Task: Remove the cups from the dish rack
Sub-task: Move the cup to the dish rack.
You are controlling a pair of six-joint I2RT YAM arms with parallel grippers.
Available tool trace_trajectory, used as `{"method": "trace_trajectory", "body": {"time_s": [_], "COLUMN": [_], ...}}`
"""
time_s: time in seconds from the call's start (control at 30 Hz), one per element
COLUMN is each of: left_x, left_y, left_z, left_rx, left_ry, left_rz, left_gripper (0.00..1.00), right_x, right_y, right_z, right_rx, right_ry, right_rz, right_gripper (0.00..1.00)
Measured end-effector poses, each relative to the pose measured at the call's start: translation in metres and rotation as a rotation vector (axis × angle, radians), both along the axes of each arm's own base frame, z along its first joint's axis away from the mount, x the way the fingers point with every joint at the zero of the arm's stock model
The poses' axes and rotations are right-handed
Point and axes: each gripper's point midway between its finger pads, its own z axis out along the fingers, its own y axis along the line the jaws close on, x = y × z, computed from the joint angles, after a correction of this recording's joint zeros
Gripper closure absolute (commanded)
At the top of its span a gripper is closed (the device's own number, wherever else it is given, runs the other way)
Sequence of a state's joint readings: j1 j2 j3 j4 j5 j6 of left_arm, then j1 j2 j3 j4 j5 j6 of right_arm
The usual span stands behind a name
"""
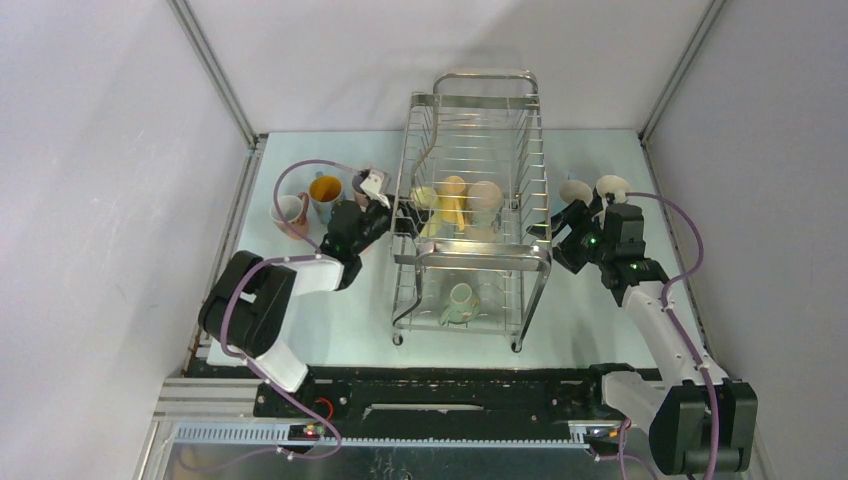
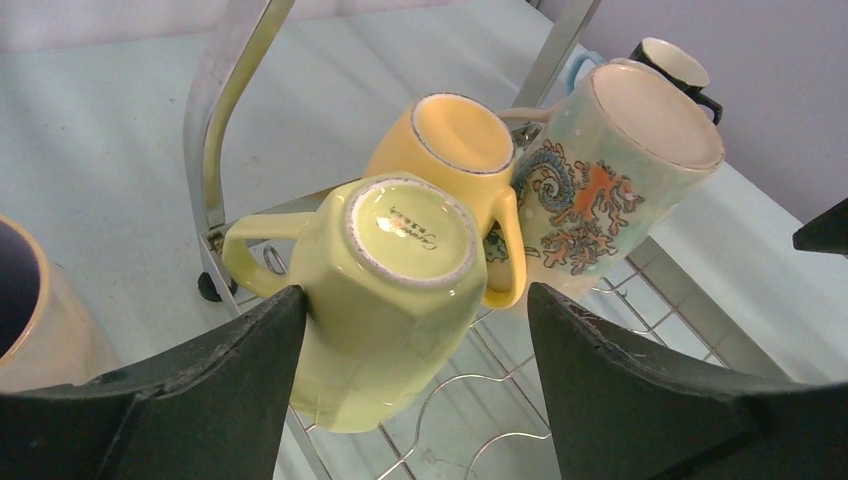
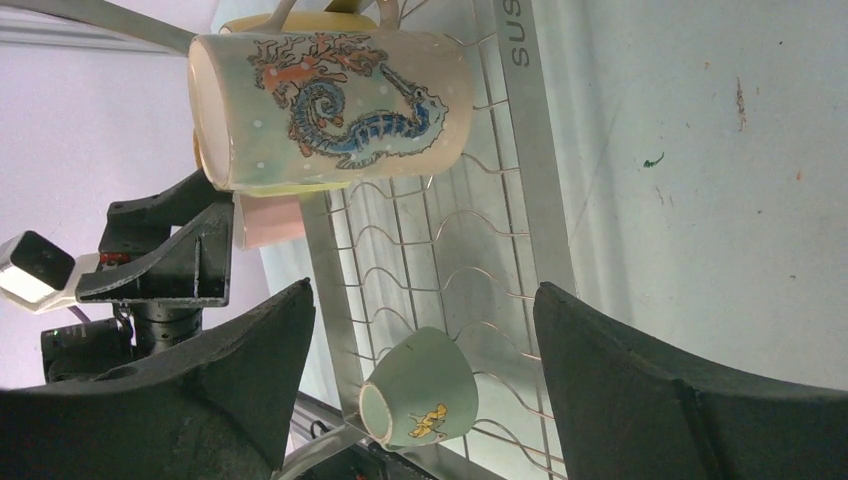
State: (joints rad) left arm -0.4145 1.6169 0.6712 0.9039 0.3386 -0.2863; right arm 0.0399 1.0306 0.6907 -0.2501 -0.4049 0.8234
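Note:
The dish rack (image 1: 478,128) stands mid-table. On its lower tier, bottoms up, sit a pale yellow-green cup (image 2: 395,300), a yellow cup (image 2: 450,140) and a cream seahorse cup (image 2: 610,170). A pale green cup (image 1: 460,303) lies on the lower tier. My left gripper (image 2: 415,300) is open at the rack's left end, straddling the yellow-green cup; its left finger sits at the cup's side and the right finger is apart. My right gripper (image 3: 425,290) is open at the rack's right end, holding nothing, with the seahorse cup (image 3: 330,110) and green cup (image 3: 420,395) ahead.
On the table left of the rack stand a pink cup (image 1: 290,212), an orange cup (image 1: 324,190) and a dark one (image 1: 360,183). Two more cups (image 1: 575,190) (image 1: 612,186) stand right of the rack, behind my right gripper (image 1: 560,228). Walls enclose the table.

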Motion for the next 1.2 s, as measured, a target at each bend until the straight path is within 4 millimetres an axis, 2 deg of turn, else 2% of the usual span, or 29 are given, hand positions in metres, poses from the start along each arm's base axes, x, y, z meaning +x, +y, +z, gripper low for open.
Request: {"method": "trace_trajectory", "body": {"time_s": [0.33,0.63,0.83,0.97,1.1,1.2], "left_x": [0.008,0.024,0.027,0.029,0.03,0.03], "left_y": [-0.003,-0.013,-0.017,-0.018,-0.02,-0.021], "left_z": [-0.012,-0.012,-0.016,-0.015,-0.015,-0.015], "left_rx": [0.006,0.023,0.033,0.034,0.034,0.029], "left_ry": [0.007,0.034,0.053,0.062,0.07,0.079], "left_rz": [0.035,0.064,0.077,0.084,0.089,0.089], "left_gripper": [0.17,0.17,0.2,0.26,0.42,0.49], "right_x": [0.0,-0.001,-0.002,-0.002,-0.002,-0.002], "right_y": [0.0,-0.001,-0.001,-0.001,-0.001,-0.001], "right_z": [-0.002,-0.004,-0.005,-0.005,-0.005,-0.005], "right_rx": [-0.011,-0.019,-0.023,-0.025,-0.025,-0.026], "right_ry": [0.001,0.006,0.009,0.007,0.007,0.007], "right_rz": [0.008,0.012,0.015,0.017,0.017,0.017], "right_gripper": [0.11,0.11,0.11,0.11,0.11,0.11]}}
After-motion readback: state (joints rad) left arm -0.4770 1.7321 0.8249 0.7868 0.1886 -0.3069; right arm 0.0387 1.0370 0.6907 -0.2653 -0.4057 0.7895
